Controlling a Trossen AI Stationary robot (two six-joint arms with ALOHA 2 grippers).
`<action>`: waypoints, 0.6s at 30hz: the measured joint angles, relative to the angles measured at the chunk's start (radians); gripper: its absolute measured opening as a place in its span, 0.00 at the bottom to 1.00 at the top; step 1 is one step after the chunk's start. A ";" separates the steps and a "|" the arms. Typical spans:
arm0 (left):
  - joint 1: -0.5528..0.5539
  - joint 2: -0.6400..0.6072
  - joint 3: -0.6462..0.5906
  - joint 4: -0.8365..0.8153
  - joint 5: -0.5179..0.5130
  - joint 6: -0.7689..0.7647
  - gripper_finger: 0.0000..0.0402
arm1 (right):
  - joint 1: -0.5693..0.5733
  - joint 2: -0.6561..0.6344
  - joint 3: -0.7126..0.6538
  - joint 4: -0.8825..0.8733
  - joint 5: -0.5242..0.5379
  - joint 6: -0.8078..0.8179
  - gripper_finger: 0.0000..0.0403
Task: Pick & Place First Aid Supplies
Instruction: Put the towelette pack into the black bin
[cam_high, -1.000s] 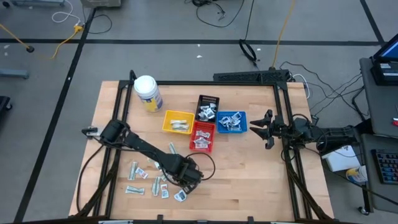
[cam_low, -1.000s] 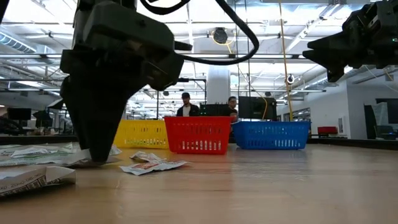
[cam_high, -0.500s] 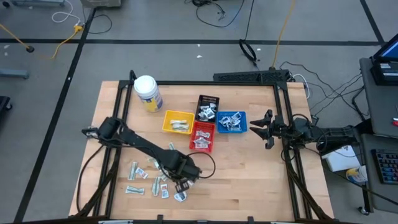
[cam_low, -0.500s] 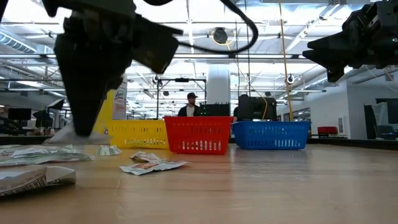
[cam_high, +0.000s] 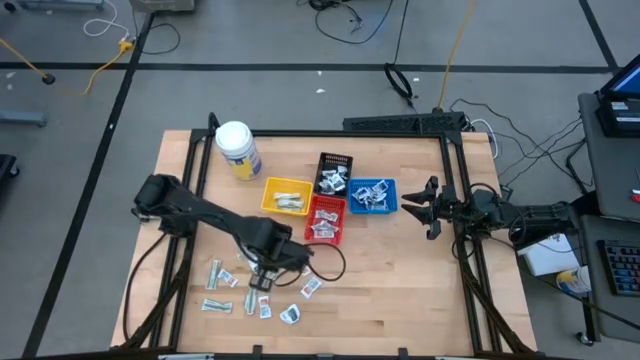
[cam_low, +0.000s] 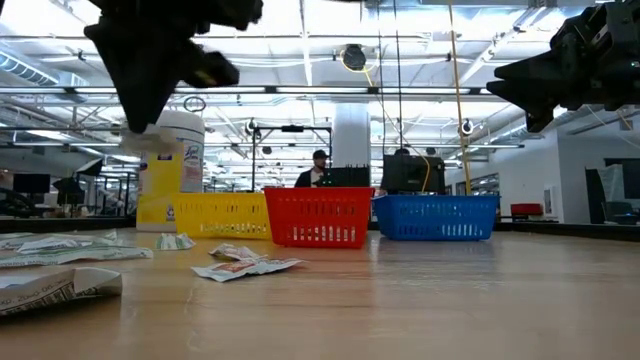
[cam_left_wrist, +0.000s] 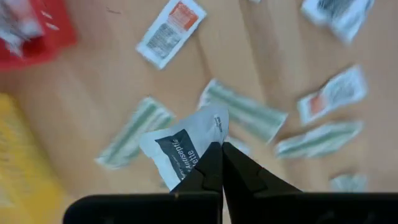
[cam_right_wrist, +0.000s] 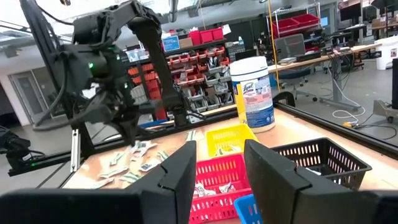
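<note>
Four trays: yellow (cam_high: 285, 195), red (cam_high: 325, 219), black (cam_high: 335, 172), blue (cam_high: 373, 195). Roughly ten packets (cam_high: 226, 290) left loose on the table (cam_high: 400, 290), hard to count. Left gripper (cam_high: 262, 278) is pinched shut on a white packet (cam_left_wrist: 186, 144) and has lifted up and back from the pile. Right gripper (cam_high: 422, 207) parked beside the blue tray, fingers apart.

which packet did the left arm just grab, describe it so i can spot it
Start at the row of small coloured trays, at the red tray. Toward the near edge, above the scattered packets, hangs the left end effector. Shut in it is a white square packet with a dark printed band, the only packet off the table.
</note>
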 joint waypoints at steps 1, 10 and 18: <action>0.002 -0.008 0.000 -0.016 -0.014 0.054 0.00 | 0.000 0.000 0.000 0.000 0.000 0.000 0.32; 0.169 -0.031 0.000 -0.036 -0.068 0.344 0.00 | 0.000 0.000 0.000 0.000 0.000 0.000 0.32; 0.408 -0.031 0.000 -0.034 -0.138 0.468 0.00 | 0.000 0.000 0.000 0.000 0.000 0.000 0.32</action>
